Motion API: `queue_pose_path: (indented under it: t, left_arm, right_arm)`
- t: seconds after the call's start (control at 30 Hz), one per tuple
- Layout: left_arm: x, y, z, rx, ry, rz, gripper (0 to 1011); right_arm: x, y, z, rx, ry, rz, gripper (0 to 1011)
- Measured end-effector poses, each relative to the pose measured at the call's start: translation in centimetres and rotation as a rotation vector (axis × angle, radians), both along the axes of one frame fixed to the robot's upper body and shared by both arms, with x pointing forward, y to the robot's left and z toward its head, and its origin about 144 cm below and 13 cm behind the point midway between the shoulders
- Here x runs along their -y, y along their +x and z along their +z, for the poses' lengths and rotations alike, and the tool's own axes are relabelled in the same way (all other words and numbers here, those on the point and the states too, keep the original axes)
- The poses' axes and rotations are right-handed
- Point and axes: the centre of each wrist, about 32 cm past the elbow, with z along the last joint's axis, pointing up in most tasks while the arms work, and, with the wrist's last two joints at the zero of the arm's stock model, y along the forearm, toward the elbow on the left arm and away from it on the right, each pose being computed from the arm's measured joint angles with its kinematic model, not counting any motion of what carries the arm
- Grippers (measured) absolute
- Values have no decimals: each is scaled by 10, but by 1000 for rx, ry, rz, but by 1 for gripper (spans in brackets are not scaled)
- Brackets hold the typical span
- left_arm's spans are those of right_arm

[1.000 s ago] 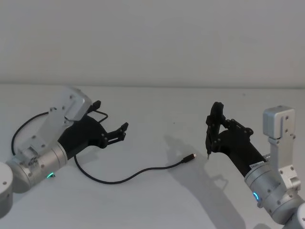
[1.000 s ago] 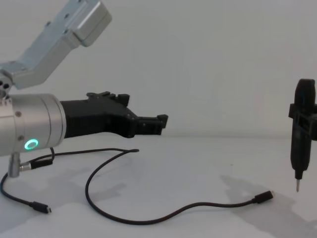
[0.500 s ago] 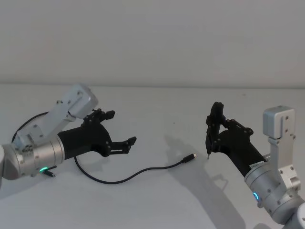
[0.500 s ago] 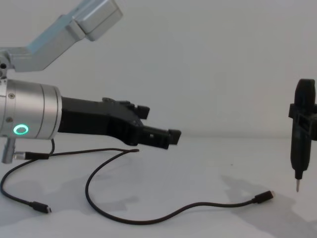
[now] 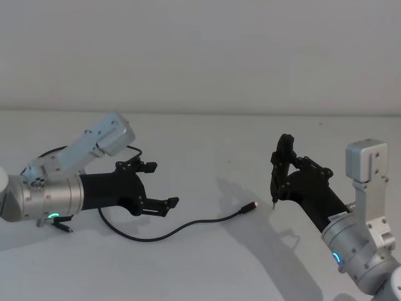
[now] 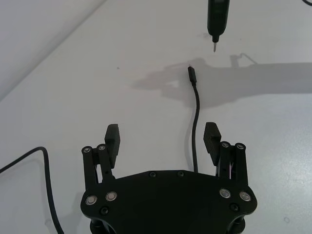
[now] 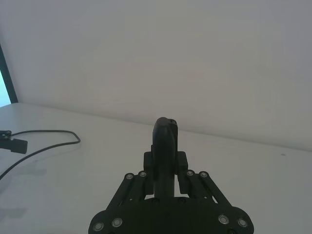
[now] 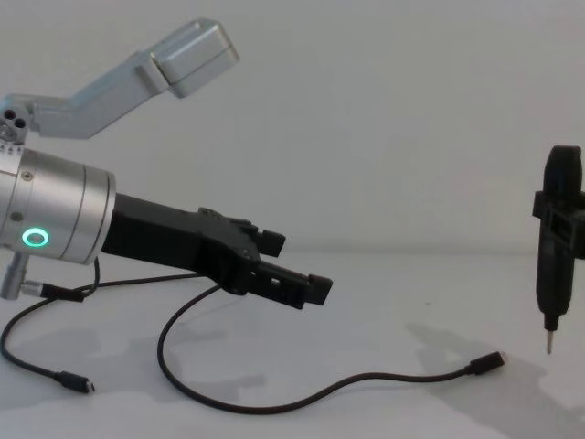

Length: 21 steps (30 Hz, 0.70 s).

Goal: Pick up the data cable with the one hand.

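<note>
Hovering wide-fingered, left hand [image 5: 161,184] clear above data cable [image 5: 216,219].

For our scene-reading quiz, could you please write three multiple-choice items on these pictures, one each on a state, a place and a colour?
1. The left pincer is:
A. shut on the data cable
B. open and empty, above the cable
C. shut and empty

2. The cable's plug lies:
A. between the left pincer's fingers
B. under the left wrist
C. on the table, beside the tip of the tool held in the right pincer

3. The ring on the left wrist glows:
A. green
B. red
C. white

Answers:
1 B: in the left wrist view its fingers stand wide apart, with the cable lying on the table below.
2 C: the head view shows the plug just short of the tool's tip.
3 A: the chest view shows the ring lit green.
</note>
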Motion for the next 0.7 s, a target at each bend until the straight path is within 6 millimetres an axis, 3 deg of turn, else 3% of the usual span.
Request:
queue_pose_path:
  t: [0.7]
  left_arm:
    - [15,13,-8,-49,26,-33,1000]
  right_arm:
    - [0,0,0,0,0,0,275]
